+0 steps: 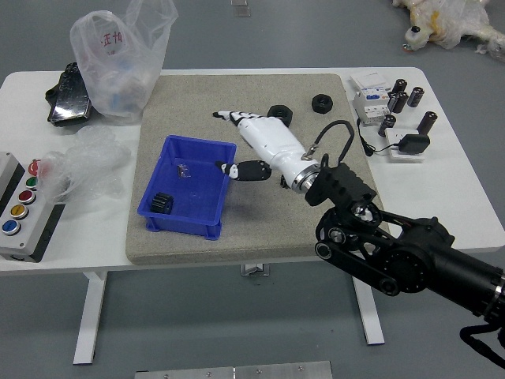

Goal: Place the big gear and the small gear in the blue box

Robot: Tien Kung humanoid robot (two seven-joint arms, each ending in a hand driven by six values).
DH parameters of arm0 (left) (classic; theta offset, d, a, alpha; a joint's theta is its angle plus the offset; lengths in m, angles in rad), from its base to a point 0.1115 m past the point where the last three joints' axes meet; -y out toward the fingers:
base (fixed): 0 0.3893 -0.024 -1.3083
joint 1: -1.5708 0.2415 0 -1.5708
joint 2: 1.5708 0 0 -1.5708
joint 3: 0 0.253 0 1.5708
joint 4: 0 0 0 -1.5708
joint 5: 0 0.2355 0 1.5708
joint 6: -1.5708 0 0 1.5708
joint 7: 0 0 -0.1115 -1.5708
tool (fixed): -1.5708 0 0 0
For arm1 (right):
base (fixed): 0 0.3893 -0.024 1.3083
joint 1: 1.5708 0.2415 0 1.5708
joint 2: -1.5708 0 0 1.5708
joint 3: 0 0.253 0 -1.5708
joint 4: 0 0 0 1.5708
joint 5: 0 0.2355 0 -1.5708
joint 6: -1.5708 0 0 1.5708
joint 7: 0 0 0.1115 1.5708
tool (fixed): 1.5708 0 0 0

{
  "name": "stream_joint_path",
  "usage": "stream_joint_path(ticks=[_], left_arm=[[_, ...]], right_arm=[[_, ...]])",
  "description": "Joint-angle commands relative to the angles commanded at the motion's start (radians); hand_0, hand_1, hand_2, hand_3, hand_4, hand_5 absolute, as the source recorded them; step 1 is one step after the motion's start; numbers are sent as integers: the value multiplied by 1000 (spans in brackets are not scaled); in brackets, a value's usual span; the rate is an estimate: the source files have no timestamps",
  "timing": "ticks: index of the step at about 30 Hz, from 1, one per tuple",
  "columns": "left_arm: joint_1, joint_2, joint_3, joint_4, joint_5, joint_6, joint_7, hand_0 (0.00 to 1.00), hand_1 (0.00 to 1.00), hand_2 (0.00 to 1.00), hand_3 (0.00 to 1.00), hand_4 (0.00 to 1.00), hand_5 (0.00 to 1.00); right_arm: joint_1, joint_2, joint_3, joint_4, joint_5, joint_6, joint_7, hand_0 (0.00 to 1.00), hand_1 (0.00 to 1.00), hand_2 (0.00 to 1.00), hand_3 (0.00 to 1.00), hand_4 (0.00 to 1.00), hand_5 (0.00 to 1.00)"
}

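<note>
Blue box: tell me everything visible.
The blue box looks plastic: rectangular, open-topped, short feet on its near side. It sits upright, slightly turned, on the beige mat. Inside are a dark gear, near left, and a greyish patch farther back. The open right hand visually overlaps its right rim; contact unclear.

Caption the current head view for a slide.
Open right hand at the right side of the blue box, with a black gear inside.
</note>
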Motion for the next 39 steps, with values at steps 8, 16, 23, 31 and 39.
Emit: stream_joint_path(ticks=[8, 16, 23, 31, 39], left_arm=[[-2, 1, 6, 1, -6, 2, -4, 666, 558, 531, 650, 728, 370], [-1, 0, 5, 1, -3, 1, -3, 666, 558, 531, 649, 728, 371], [-2, 1, 4, 1, -2, 1, -4, 666, 559, 531, 649, 728, 370], [-4, 1, 2, 1, 1, 1, -4, 666, 559, 531, 649, 728, 370], [-4, 1, -1, 1, 5, 0, -3, 666, 559, 531, 649, 729, 370]], right_arm=[[-15, -23, 3, -164, 63, 13, -4, 506, 734, 781, 821, 738, 303], [-16, -19, -64, -247, 100, 31, -11, 500, 730, 770, 819, 725, 285], [-12, -14, -98, -256, 115, 35, -14, 499, 720, 748, 809, 722, 284], [-7, -3, -154, -256, 130, 37, -21, 486, 674, 649, 707, 676, 291], [-3, 4, -194, -264, 128, 13, -23, 438, 597, 477, 583, 443, 119]])
